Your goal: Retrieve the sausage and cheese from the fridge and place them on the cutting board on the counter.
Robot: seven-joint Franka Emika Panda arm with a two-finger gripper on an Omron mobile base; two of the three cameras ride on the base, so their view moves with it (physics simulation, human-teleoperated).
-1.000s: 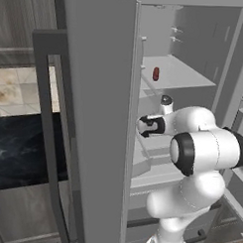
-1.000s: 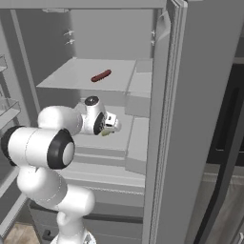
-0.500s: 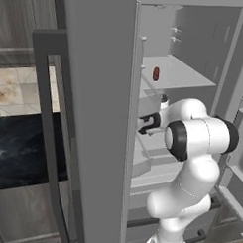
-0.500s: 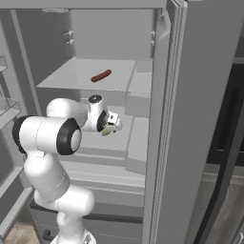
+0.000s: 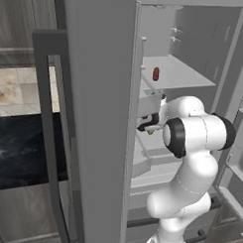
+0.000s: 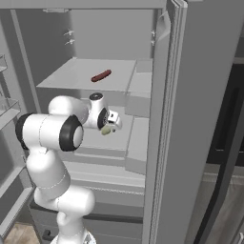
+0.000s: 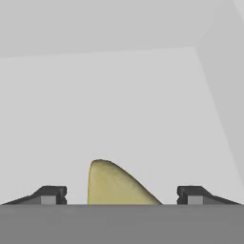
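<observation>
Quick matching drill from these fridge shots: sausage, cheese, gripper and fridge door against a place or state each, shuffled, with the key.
1. sausage
2. cheese
3. gripper
4. fridge door

a. swung open
b. lying on the upper shelf
c. between the fingertips, not yet clamped
d. fingers apart on either side of the yellow chunk

Pairs: 1-b, 2-c, 3-d, 4-a
</observation>
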